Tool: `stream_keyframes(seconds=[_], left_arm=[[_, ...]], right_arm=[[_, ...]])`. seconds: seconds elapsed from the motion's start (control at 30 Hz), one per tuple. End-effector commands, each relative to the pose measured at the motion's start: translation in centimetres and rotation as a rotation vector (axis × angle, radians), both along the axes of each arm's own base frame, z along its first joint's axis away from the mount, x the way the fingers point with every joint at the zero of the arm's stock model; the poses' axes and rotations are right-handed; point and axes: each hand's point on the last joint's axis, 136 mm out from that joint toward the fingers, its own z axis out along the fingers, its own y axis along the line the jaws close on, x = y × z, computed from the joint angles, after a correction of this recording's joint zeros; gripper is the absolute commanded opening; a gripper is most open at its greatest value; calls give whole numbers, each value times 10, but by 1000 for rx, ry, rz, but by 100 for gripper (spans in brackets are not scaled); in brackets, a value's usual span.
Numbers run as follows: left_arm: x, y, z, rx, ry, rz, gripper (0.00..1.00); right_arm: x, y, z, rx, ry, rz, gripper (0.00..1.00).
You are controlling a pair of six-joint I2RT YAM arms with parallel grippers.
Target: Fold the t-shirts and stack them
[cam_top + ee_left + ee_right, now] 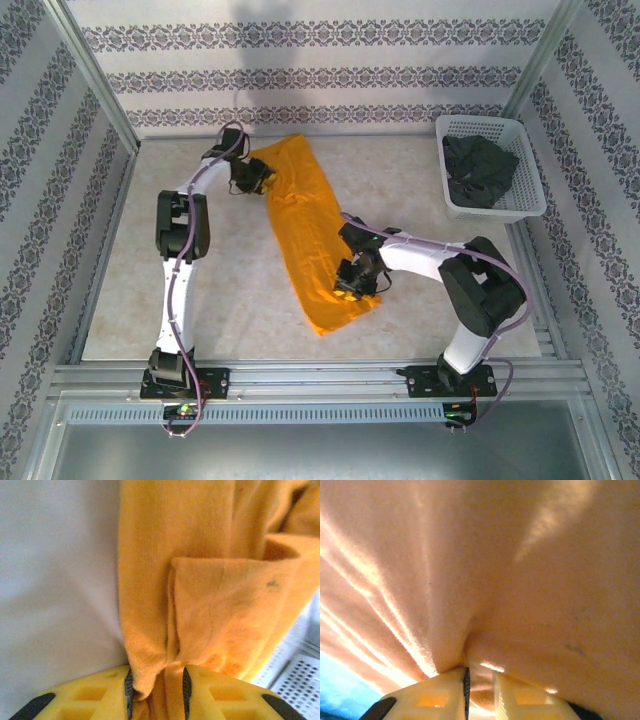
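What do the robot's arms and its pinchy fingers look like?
Both arms are white tubes with chunky black joints: the left arm and the right arm. A thin purple-grey cable loops along each one. The left gripper and right gripper have yellow plastic fingers with square hollows and dark pads inside.

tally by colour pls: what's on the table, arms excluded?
orange-yellow t-shirt: 1
dark grey t-shirt: 1, lying inside the white basket
white basket: 1
Total: 3
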Motion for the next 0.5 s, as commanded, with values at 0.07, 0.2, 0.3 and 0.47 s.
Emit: stream_keyframes(seconds=[0.07, 0.2, 0.3, 0.47], left_arm=[[40, -58, 14, -33, -193, -89, 38], [30, -37, 73, 125, -263, -85, 51], [1, -16, 113, 219, -293, -61, 62], [-94, -16, 110, 182, -185, -92, 59]], right_arm=[[21, 45, 16, 127, 44, -170, 26], [33, 24, 49, 81, -58, -168, 33], [36, -1, 71, 49, -144, -125, 37], [11, -59, 67, -138, -206, 93, 42]])
